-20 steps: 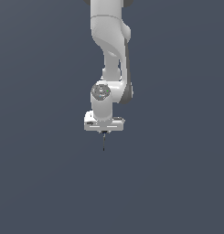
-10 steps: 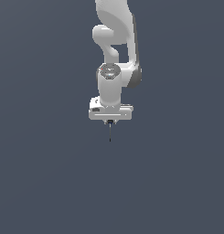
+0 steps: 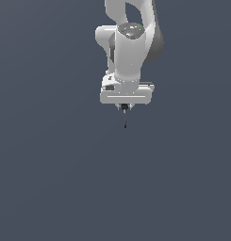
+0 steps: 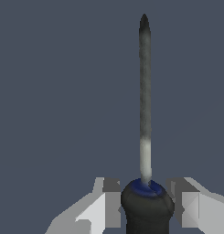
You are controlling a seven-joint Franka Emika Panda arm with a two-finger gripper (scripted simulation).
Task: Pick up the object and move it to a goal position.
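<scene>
The arm [image 3: 128,47] is the largest thing in the exterior view: a white, jointed column coming down from the upper edge, with a darker grey joint on the exterior view's right. It stands against a plain slate-grey ground that fills both pictures. At its lower end sits the wide white gripper [image 3: 125,108] body, a flat bar set crosswise, and below the bar only a small dark stub shows where the fingertips meet.

From that stub the object [image 3: 125,120] hangs straight down as a thin dark sliver, far narrower than the bar above it. In this view its shape cannot be made out beyond a fine line, and the fingers themselves are too small to tell apart.

The wrist view supplies what the exterior view lacks. Here the object [image 4: 144,105] is a long slim shaft, pale grey near its base and darkening to a black pointed tip, rising out of a rounded black handle with a blue collar. The handle sits between the two pale grey fingers [image 4: 109,203], one on each side, which press close against it, so the jaws are narrow and closed on the handle. The wrist view shows nothing of the arm.
</scene>
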